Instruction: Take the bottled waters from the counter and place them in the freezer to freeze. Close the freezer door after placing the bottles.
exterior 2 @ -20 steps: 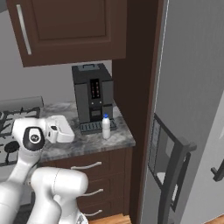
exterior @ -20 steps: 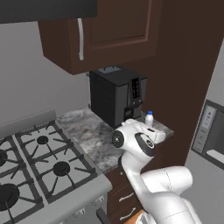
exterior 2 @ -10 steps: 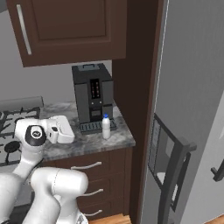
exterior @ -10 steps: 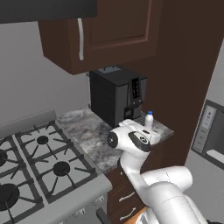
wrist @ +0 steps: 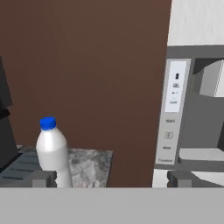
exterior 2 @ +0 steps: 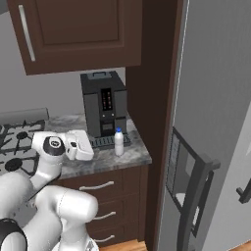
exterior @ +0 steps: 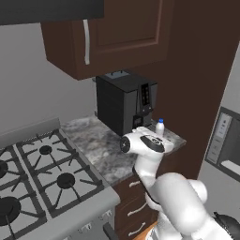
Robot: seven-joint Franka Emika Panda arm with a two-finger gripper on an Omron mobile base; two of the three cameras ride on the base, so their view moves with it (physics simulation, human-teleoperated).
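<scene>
A milky white bottled water (exterior 2: 118, 142) with a blue cap stands upright on the speckled counter (exterior 2: 110, 158), just in front of the coffee machine. The same bottle (exterior: 160, 127) shows near the counter's right end, and low at the left of the hand view (wrist: 53, 154). My gripper (wrist: 111, 179) is open and holds nothing; its left fingertip (wrist: 42, 178) lies just in front of the bottle's base. My hand (exterior 2: 81, 145) hovers over the counter, left of the bottle. The freezer door (exterior 2: 188, 171), with dispenser and dark handle, looks shut.
A black coffee machine (exterior 2: 104, 105) stands at the back of the counter. A gas stove (exterior: 44, 180) lies to the left. A dark brown tall panel (exterior 2: 154, 98) separates counter from fridge. Brown wall cabinets (exterior: 122, 33) hang overhead, and drawers (exterior 2: 98, 186) sit below.
My hand has edged a little to the right, toward the bottle. The jaws stay open and the bottle has not moved.
</scene>
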